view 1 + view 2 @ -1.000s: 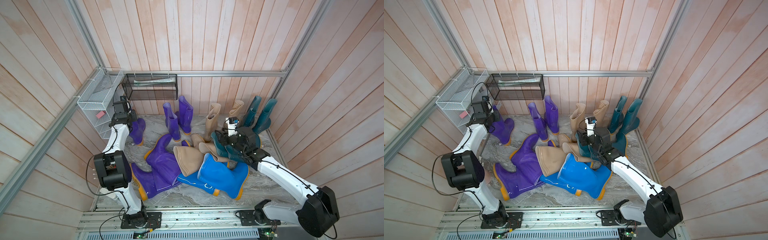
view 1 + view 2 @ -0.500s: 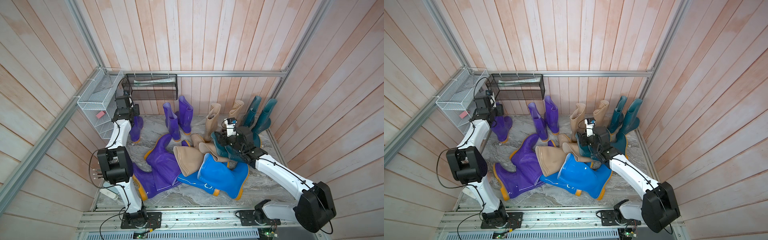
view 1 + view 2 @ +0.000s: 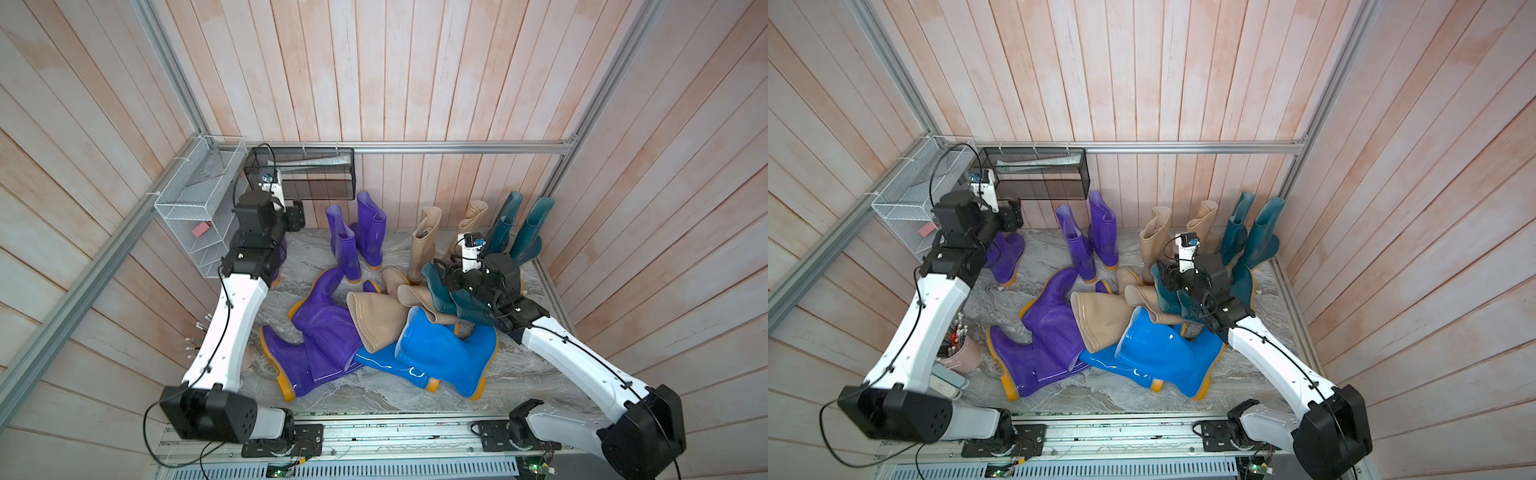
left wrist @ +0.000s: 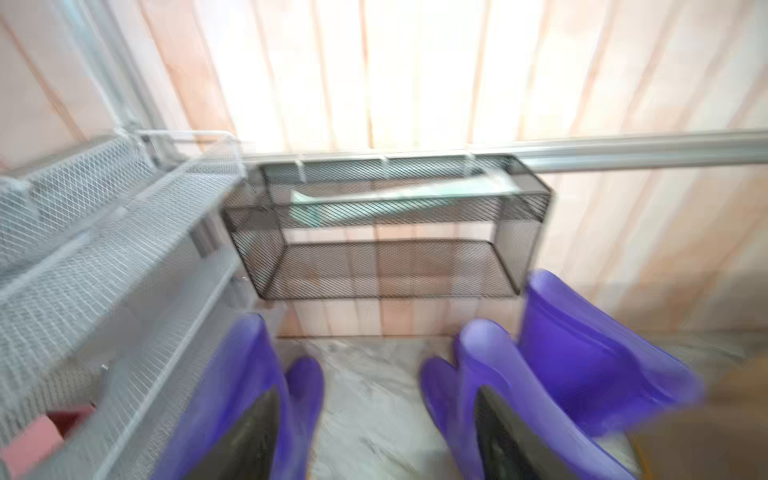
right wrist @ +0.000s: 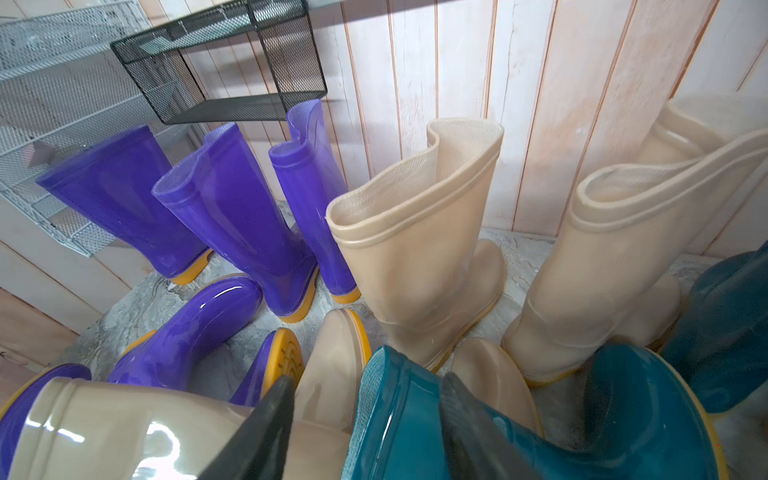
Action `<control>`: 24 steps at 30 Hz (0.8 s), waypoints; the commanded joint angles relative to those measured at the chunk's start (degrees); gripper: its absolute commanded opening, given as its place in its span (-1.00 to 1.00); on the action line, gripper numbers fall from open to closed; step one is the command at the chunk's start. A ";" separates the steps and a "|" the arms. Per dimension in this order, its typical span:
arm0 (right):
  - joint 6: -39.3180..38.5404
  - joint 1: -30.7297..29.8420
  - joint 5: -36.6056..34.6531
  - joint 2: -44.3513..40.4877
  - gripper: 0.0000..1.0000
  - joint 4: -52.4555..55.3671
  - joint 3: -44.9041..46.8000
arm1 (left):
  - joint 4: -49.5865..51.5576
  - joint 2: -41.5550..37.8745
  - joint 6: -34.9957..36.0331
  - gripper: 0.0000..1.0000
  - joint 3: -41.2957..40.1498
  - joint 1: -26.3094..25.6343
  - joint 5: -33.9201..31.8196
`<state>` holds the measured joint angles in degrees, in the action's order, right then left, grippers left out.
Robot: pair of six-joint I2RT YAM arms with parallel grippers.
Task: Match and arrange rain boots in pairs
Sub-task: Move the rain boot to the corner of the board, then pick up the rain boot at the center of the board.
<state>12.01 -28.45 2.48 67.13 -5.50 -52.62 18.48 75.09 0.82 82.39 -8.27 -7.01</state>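
Rain boots stand along the back wall: a purple pair [image 3: 357,237], two beige ones [image 3: 424,245] and a dark teal pair [image 3: 519,228]. A single purple boot [image 3: 1007,257] stands by the left wall. Below and just in front of my open left gripper [image 3: 297,216] it shows at one finger [image 4: 232,386]; only floor lies between the fingers. The middle pile holds large purple [image 3: 320,332], beige [image 3: 374,320] and blue [image 3: 444,353] boots. My right gripper [image 5: 365,432] is open, straddling the cuff of a lying teal boot [image 5: 399,415]. One finger [image 5: 257,436] stands clear of it.
A white wire basket [image 3: 195,199] holding a pink block [image 3: 200,228] hangs on the left wall. A black mesh basket [image 3: 307,174] hangs on the back wall just behind my left gripper. A cup of pens [image 3: 959,349] stands by the left arm's base.
My left gripper has opened, let go of the purple boot by the left wall and risen back toward the black basket. My right gripper's jaws have widened a little at the teal boot.
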 commanded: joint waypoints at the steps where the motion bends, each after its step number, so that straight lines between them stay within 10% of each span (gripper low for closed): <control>1: 0.70 0.23 -0.07 -2.08 0.16 0.76 0.26 | 6.59 -5.37 -9.10 0.48 -12.28 -4.86 -2.49; 15: 3.01 0.15 1.99 -4.08 0.16 -1.64 3.84 | 19.57 -15.09 -35.28 0.32 -40.90 -29.25 -4.81; 24: 2.80 0.06 1.91 -2.92 0.22 -1.98 4.26 | 20.10 -9.85 -37.74 0.56 -41.62 -41.46 -7.44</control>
<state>14.35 -28.45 3.70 63.68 -6.20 -49.04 37.89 63.55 -35.14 40.27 -48.07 -12.62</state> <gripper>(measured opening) 0.609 0.776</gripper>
